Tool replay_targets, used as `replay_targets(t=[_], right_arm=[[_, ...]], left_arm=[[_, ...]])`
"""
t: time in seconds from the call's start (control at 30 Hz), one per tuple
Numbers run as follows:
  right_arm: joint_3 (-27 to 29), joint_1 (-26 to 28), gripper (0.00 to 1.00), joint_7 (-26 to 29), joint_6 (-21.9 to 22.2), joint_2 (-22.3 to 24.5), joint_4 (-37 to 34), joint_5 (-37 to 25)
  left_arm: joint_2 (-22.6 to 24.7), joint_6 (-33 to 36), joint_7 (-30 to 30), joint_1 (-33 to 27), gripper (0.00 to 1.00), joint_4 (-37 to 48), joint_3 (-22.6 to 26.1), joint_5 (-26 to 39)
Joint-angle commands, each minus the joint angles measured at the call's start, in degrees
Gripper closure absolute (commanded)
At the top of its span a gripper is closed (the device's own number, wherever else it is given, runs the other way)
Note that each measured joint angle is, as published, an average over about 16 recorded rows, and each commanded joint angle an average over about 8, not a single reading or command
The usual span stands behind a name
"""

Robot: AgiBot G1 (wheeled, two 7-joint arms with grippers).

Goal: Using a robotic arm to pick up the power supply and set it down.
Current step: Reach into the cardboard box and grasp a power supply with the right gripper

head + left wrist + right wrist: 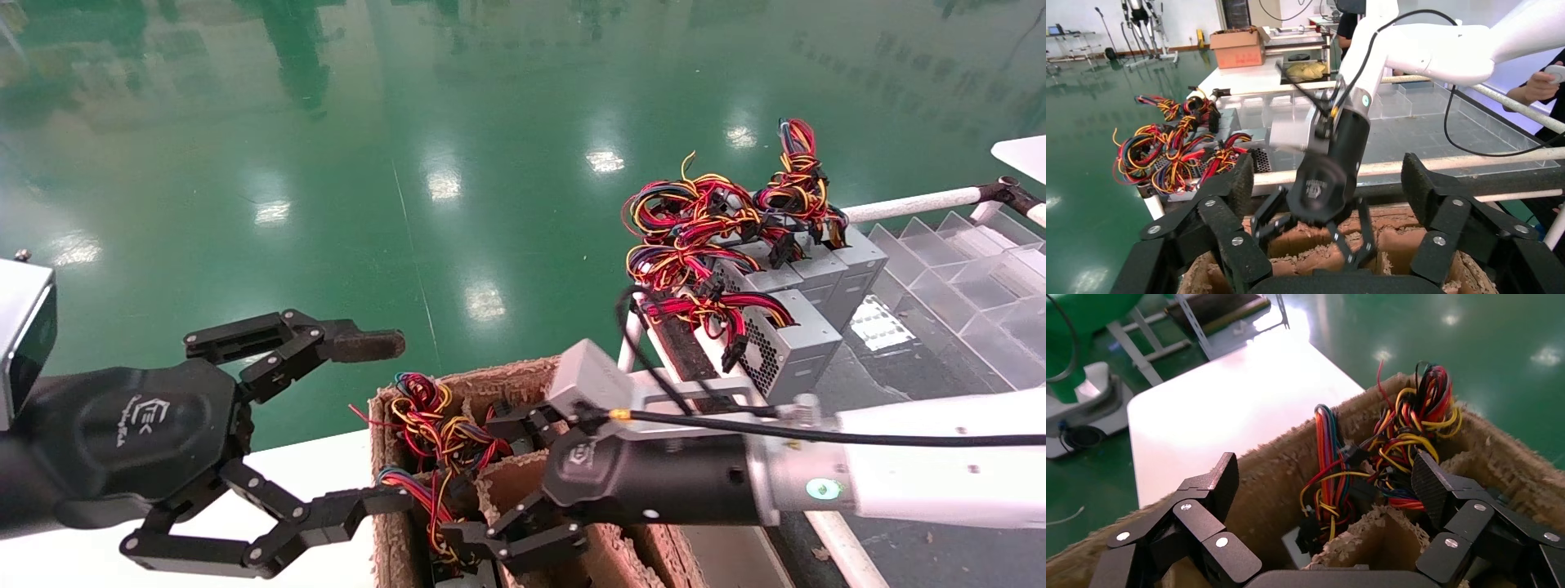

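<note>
The power supply [797, 339] looks like matt grey sheet metal with a perforated grille, its wires [695, 237] glossy plastic. The cardboard box [1278, 471] has rough, frayed brown edges. The floor [409, 163] is glossy green.

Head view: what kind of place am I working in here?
Probably a factory or workshop floor: glossy green floor, a row of grey power supplies with wire bundles, and a partitioned cardboard box holding more wiring.
</note>
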Motion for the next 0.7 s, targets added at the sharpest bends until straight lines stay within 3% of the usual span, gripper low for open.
replay_targets(t=[0.03,0.7], right_arm=[[-0.99,0.4,1.0,1.19,0.58,-1.3,0.15,-1.39],[-7.03,2.18,1.0,3.42,3.85,-7.0,3.43,-13.83]], left_arm=[[0.0,0.0,0.0,0.0,0.0,0.0,0.0,0.0],[0.0,0.0,0.0,0.0,0.0,0.0,0.01,-0.01]])
